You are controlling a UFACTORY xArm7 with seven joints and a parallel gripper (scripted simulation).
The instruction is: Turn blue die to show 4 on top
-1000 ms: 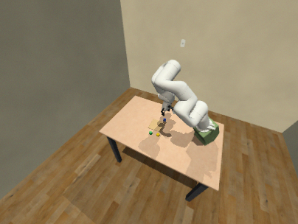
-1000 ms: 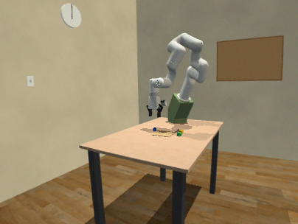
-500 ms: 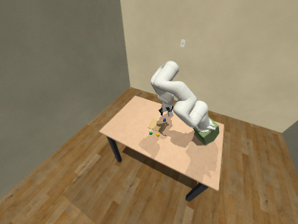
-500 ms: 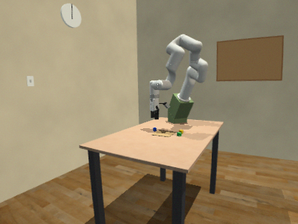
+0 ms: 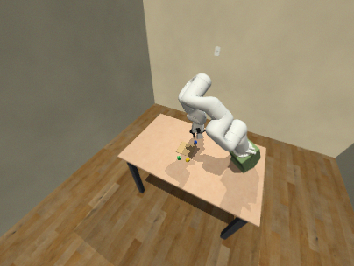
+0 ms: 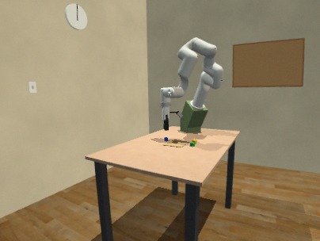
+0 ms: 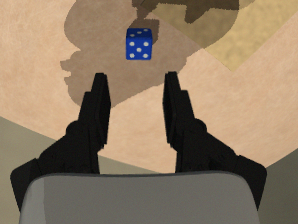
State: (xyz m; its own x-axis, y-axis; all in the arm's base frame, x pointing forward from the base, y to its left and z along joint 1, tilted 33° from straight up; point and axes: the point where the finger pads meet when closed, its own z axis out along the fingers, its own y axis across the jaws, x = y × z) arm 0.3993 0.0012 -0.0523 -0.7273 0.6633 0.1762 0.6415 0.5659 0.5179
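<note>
The blue die (image 7: 139, 44) lies flat on the bare table, just off the edge of the tan mat (image 7: 246, 23), with a face of several white pips toward the wrist camera. My gripper (image 7: 136, 87) hovers above it, fingers pointing down, partly open and empty, with the die just ahead of the fingertips. In the top view the gripper (image 5: 195, 133) hangs a little above the blue die (image 5: 195, 142) at the mat's (image 5: 186, 149) far side. In the exterior view the gripper (image 6: 166, 128) is well clear above the die (image 6: 165, 139).
A green die (image 5: 179, 157) and a yellow die (image 5: 187, 160) lie on the table just off the mat's near side, apart from each other. The arm's green base (image 5: 245, 159) stands at the table's right edge.
</note>
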